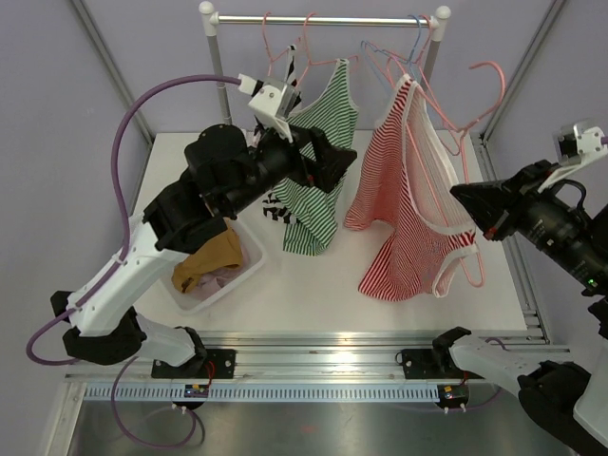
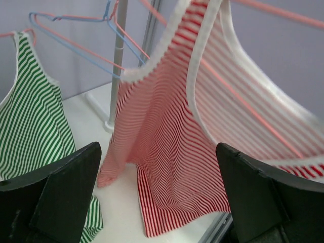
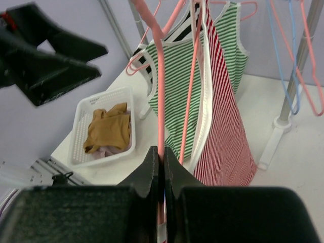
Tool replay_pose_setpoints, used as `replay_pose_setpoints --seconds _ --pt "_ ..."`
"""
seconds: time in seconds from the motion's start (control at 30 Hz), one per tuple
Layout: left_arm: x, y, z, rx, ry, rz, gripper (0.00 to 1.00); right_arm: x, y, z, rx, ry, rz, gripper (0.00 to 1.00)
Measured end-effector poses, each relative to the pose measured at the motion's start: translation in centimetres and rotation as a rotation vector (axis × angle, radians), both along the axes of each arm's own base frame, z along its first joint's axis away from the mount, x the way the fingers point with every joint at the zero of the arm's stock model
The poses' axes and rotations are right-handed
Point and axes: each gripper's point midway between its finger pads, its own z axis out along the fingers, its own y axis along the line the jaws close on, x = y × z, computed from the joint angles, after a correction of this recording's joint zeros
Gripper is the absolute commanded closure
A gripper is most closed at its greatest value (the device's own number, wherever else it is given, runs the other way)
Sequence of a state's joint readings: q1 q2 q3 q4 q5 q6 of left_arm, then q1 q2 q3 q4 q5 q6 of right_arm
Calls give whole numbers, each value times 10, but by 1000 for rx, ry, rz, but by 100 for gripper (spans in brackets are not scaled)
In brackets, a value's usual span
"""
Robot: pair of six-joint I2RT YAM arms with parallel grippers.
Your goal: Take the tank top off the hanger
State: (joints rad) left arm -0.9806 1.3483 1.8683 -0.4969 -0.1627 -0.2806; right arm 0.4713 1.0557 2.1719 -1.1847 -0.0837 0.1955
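Note:
A red-and-white striped tank top (image 1: 413, 209) hangs on a pink hanger (image 1: 454, 123), off the rail, its hem above the table. It also shows in the left wrist view (image 2: 177, 152) and the right wrist view (image 3: 223, 121). My right gripper (image 1: 467, 201) is shut on the pink hanger's bar (image 3: 161, 101) at the top's right side. My left gripper (image 1: 337, 157) is open and empty, held high in front of a green striped tank top (image 1: 323, 142), facing the red one.
A clothes rail (image 1: 323, 19) at the back carries pink and blue empty hangers (image 1: 399, 47) and the green top. A white basket (image 1: 223, 271) with tan and pink clothes sits at front left. The table's metal edge (image 1: 532, 285) is at the right.

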Motion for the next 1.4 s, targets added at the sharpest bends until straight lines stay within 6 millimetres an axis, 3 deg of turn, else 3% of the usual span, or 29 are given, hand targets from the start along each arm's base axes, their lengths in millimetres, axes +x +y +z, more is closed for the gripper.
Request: replay_pose_setpoints --seconds 0.17,0.33,0.43,0.47,0.5,0.6,0.63,0.67,0.77,0.87,1.03,1.23,1.33,1.4 --pt "6 -30 5 32 -61 -15 2 -29 -1 -26 -3 50 67 100" --pt "9 -60 -21 123 -80 -38 6 -36 7 -42 -2 96 120 100" --pt "9 -76 -36 168 -84 -52 14 -37 12 -48 -5 119 146 100" --pt "9 -80 -40 182 -86 -56 17 -37 13 -50 -5 126 155 100" --pt "9 -84 -44 194 -87 -56 31 -38 15 -51 -6 130 164 100" --pt "12 -91 -53 219 -91 -44 54 -40 17 -55 -6 140 184 100" --pt "14 -91 -55 226 -93 -35 69 -41 17 -56 -7 142 185 100" --pt "17 -90 -56 231 -92 -20 74 -42 17 -58 -8 143 185 100" --pt "24 -84 -56 243 -99 32 93 -45 15 -60 -9 142 184 100" --pt "32 -78 -55 248 -107 88 100 -45 14 -64 -11 145 184 100" --pt "46 -54 -67 283 -88 228 100 -43 16 -84 -44 176 189 100" --pt "72 7 -77 269 9 471 100 -51 16 -121 -93 209 231 100" --pt "82 39 -79 220 74 543 100 -61 15 -119 -90 159 260 100" --pt "81 47 -79 184 114 547 100 -65 16 -112 -82 113 277 100"
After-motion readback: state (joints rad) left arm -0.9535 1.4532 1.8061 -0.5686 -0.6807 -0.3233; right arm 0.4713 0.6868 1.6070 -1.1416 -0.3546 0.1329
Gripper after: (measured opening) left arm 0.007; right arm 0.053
